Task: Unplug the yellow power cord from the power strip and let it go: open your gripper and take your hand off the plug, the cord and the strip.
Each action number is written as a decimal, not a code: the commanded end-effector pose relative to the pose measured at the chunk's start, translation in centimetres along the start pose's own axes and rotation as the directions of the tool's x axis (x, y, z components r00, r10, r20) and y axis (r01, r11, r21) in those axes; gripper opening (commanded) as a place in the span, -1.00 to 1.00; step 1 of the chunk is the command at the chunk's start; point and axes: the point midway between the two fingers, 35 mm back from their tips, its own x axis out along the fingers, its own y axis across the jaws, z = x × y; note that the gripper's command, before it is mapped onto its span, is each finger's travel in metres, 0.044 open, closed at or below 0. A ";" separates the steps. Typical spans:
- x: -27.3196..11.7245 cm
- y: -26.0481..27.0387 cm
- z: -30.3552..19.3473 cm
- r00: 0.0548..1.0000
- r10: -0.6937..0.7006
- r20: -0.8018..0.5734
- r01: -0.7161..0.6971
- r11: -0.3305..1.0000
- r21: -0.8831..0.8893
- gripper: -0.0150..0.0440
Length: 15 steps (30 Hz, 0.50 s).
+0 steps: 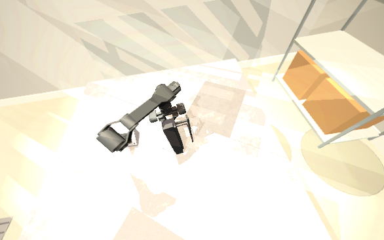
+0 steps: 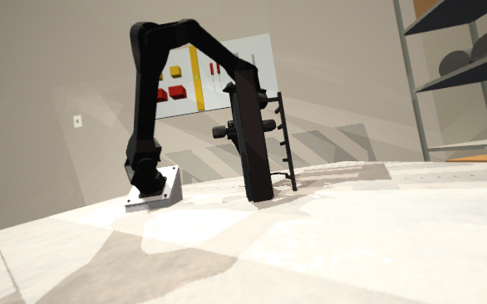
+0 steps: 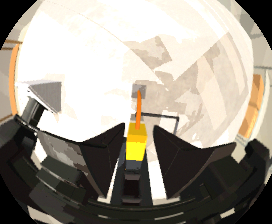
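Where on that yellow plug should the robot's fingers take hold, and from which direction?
On the plug's two flat flanks, coming from behind the upright strip. It is a narrow block sticking out from the strip, and it sits between the two fingers of the gripper.
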 end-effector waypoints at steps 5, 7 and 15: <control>0.0 0.1 -1.5 1.000 -0.001 -0.005 0.001 1.000 -0.005 0.05; 0.0 0.1 -1.8 1.000 -0.001 -0.005 0.001 1.000 -0.005 0.05; 0.1 0.1 -2.4 1.000 -0.001 -0.006 0.001 1.000 -0.005 0.05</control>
